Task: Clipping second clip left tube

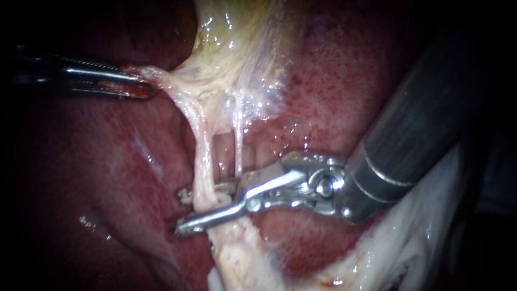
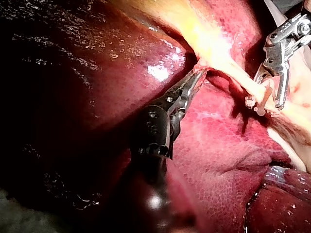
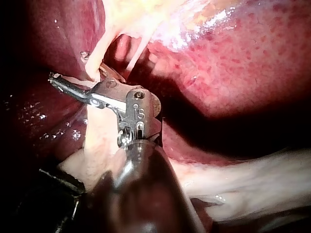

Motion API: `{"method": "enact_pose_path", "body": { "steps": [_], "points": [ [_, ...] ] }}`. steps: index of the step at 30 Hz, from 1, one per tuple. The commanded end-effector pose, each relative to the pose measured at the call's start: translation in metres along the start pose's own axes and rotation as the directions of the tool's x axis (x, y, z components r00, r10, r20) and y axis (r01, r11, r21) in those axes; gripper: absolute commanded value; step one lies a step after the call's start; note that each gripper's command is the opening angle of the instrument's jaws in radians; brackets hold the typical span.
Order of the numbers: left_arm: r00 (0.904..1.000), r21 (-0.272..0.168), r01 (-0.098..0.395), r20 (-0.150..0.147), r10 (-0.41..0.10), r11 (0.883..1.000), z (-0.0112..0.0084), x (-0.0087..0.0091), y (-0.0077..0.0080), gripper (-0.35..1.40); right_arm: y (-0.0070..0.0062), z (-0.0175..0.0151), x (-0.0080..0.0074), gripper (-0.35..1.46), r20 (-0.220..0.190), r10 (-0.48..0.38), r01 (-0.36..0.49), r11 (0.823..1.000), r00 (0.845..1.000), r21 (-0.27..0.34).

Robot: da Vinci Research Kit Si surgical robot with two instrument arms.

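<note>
Found left instrument (image 1: 135,86) with pincer clamped on a flap (image 1: 161,78) of pale tissue at the foot of the gallbladder (image 1: 237,43), holding it taut toward the left of the endoscope view.

Found right instrument (image 1: 186,211) with pincer wide, straddling the left tube (image 1: 200,156) low on its run: one limb in front, one behind, tips just past the tube's far edge. Saw the thinner right tube (image 1: 238,143) just beside the pincer and outside it. Could not confirm a clip loaded in the pincer, nor one already on the tube.

Hazards, as judged from this position:

- Rated a partial bite the main risk, from closing with the tips only barely across the tube and so leaving part of its wall outside the clip.
- Flagged the liver (image 1: 107,161) lying directly behind the tips. Expected scoring or bleeding there from any deeper push made to gain reach.
- Flagged the nearness of the right tube. Feared catching both tubes in one closure through sideways drift.
- Flagged the traction. Expected a slack, shifting tube from a slip of the left hold, and a tear in the thin flap from a harder pull.
- Feared a slanted, insecure clip from closing at an angle across the tube.
</note>
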Motion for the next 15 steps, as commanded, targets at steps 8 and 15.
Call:
{"method": "enact_pose_path", "body": {
  "steps": [8, 15],
  "points": [
    [1.0, 0.0, 0.0, 0.0, 0.0, 1.0, 0.0001, 0.0, 0.0, -0.35, -0.0007, 0.0004, 0.0001, 0.49, -0.031, 0.023, -0.022, 0.999, 0.999, 0.028],
    [1.0, 0.0, 0.0, 0.0, 0.0, 1.0, 0.0001, 0.0, 0.0, -0.35, -0.0031, 0.0011, 0.0005, 0.49, -0.024, 0.026, -0.025, 0.998, 0.999, 0.054]
  ]
}}
